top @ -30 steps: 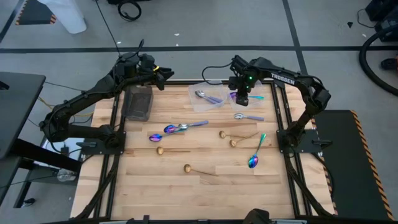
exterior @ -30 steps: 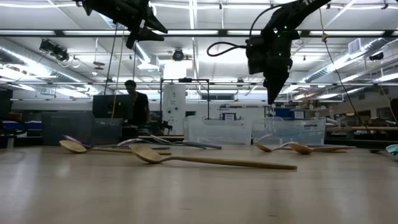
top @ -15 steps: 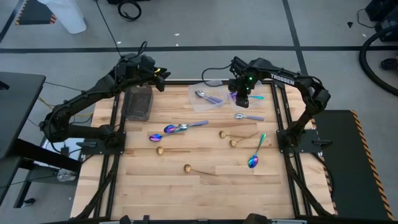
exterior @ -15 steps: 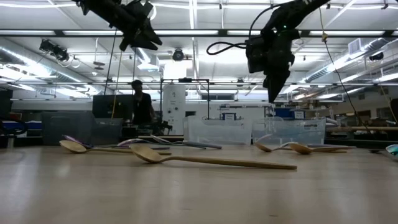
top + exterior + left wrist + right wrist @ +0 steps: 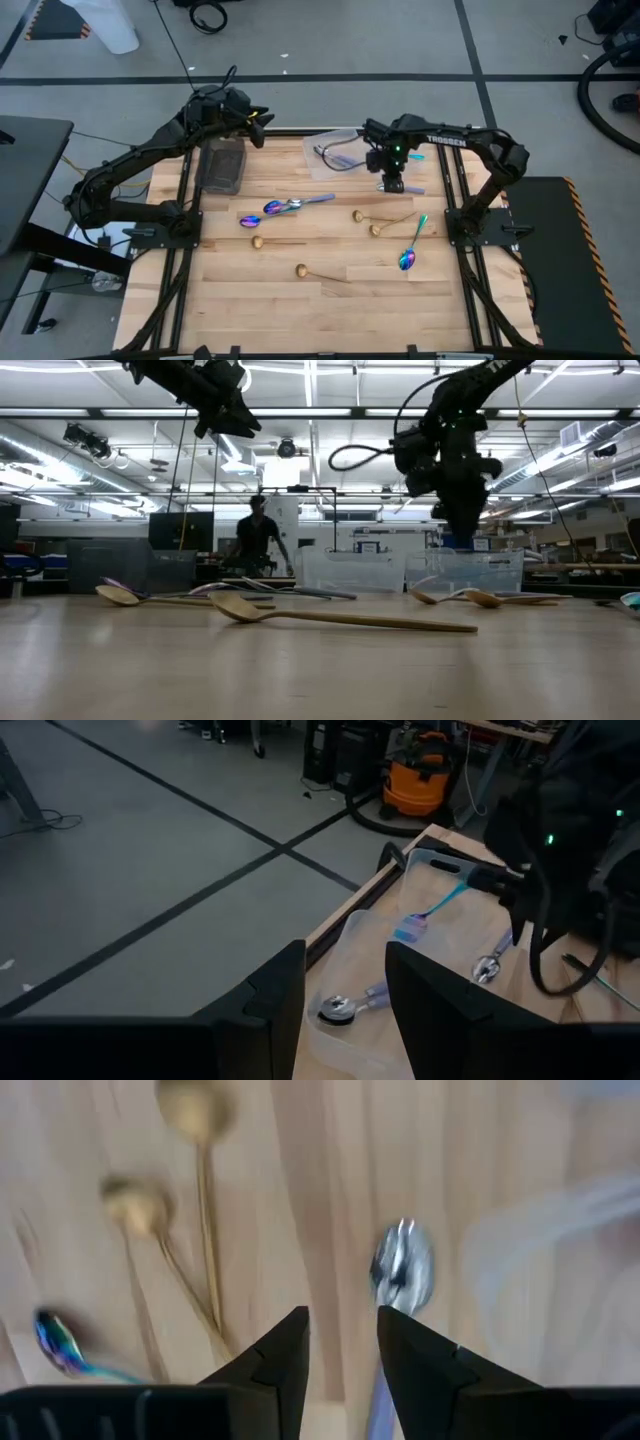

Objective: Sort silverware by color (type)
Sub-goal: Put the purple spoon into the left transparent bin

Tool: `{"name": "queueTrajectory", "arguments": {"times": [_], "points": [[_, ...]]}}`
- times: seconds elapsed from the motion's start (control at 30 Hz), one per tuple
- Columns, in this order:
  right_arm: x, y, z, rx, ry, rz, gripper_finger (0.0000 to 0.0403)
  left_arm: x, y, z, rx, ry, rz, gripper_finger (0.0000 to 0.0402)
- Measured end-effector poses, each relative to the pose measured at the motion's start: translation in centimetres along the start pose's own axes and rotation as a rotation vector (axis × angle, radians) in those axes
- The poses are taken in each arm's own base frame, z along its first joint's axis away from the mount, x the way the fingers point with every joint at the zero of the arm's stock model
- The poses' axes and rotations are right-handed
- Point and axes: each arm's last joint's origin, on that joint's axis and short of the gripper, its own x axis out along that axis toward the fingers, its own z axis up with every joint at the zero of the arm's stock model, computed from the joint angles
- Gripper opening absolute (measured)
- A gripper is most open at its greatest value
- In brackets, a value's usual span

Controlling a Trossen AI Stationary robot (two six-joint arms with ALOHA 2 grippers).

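Right gripper [image 5: 340, 1342], fingers parted and empty, hangs above the silver spoon [image 5: 402, 1270] on the tabletop [image 5: 300, 1190]; next, descend and grip it.

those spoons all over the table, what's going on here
A two-armed robot is sorting spoons by finish. The right gripper hangs open and empty just above a silver spoon lying on the table beside the clear containers, which already hold a few spoons. Gold spoons and rainbow spoons lie loose mid-table. The left gripper waits open at the far edge near the dark tray. Neither holds anything.
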Motion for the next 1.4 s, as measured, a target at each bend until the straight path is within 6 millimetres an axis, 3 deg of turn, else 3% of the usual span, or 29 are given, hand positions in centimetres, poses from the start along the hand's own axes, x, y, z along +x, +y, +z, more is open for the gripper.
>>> {"name": "queueTrajectory", "arguments": {"times": [0.2, 0.43, 0.63, 0.87, 1.07, 1.4], "points": [[2.9, 0.0, -1.4, 0.005, 0.076, -0.026, 0.0124, 0.0, 0.0, 0.0, 0.076, 0.001, 0.0, 0.0148], [4.8, -0.6, -3.0, 0.033, 0.106, -0.041, 0.0134, 0.0, -0.2, 0.0, 0.081, 0.001, -0.007, 0.0148], [5.2, -1.4, -3.8, 0.067, 0.142, -0.089, 0.0171, 0.0, -0.2, 0.5, 0.046, -0.054, -0.01, 0.0148], [5.7, -2.4, -4.8, 0.114, 0.135, -0.087, 0.0196, 0.0, -0.4, 0.5, -0.145, -0.05, -0.022, 0.0148], [6.8, -2.2, -5.8, 0.124, 0.157, -0.066, 0.0179, 0.0, -0.6, 0.5, -0.308, -0.046, -0.031, 0.0148], [8.6, -0.7, -5.7, 0.101, 0.171, -0.192, 0.0119, 0.0, -1.2, 0.4, -0.371, -0.033, -0.065, 0.0148]]}}
